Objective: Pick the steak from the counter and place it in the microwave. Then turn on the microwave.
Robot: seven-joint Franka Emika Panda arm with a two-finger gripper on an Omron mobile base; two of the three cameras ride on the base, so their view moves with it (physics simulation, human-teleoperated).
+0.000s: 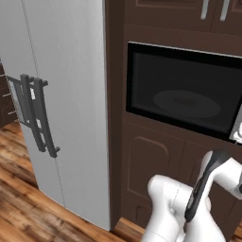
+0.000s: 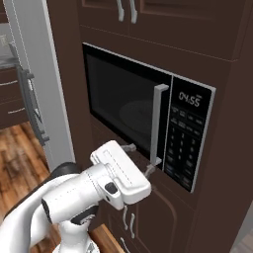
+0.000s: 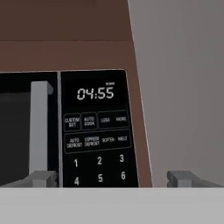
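The black microwave (image 1: 184,94) (image 2: 128,99) is built into dark brown cabinetry, its dark glass door shut. A round turntable shows faintly through the glass. In the hand view its keypad (image 3: 96,131) lies straight ahead, with the display reading 04:55 and the grey door handle (image 3: 38,127) to the left. My gripper (image 2: 140,159) (image 3: 111,179) is open and holds nothing. It stands close in front of the microwave's lower edge, by the foot of the door handle (image 2: 158,123), one finger before the handle and the other past the keypad's right side. The steak and the counter are out of view.
A tall grey fridge (image 1: 66,94) (image 2: 29,74) with dark handles stands left of the microwave column. Brown cabinet doors (image 1: 151,170) sit below the microwave and others above it. Wood floor (image 1: 19,189) lies to the left. A plain grey wall (image 3: 183,87) is right of the column.
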